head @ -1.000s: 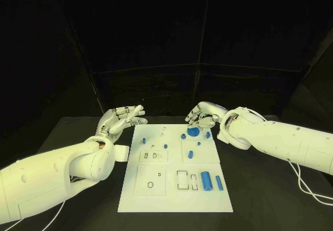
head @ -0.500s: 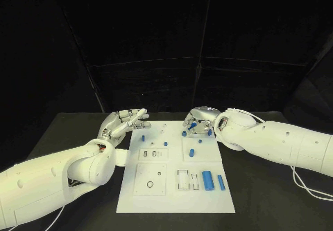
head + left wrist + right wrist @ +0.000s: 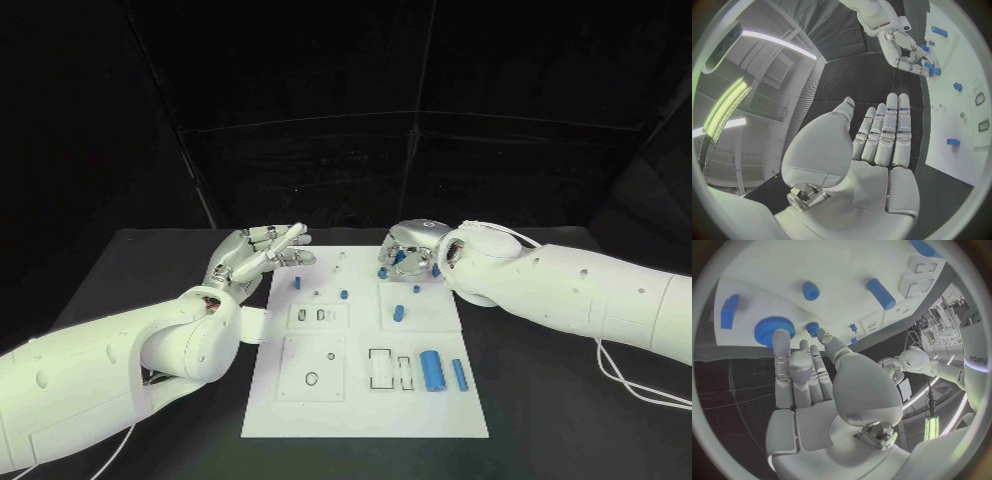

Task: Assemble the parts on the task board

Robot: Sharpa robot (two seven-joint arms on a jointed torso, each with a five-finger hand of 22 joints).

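The left hand (image 3: pixel 260 252) sits left of centre in the head view, just off the board's upper left corner, palm facing sideways and holding nothing, its fingers (image 3: pixel 887 131) straight, close together and aimed toward the board's far end. The right hand (image 3: pixel 408 252) is right of centre, bent down over the board's upper right corner with its back to the camera. In the right wrist view its fingers (image 3: pixel 792 375) reach toward a blue gear (image 3: pixel 774 330) lying flat on the board, with a fingertip at the gear's edge; whether they grip it I cannot tell.

The board (image 3: pixel 361 400) is a white rectangle in the middle of the black desk (image 3: pixel 577 420), its long axis running away from the robot. At lower right in the head view a thick blue cylinder (image 3: pixel 430 372) and a thinner blue rod (image 3: pixel 459 375) lie side by side, both lengthwise along the board, beside rectangular slots. A shorter blue pin (image 3: pixel 397 316) lies mid-board, also lengthwise. Small blue pegs (image 3: pixel 345 295) stand in the upper half.
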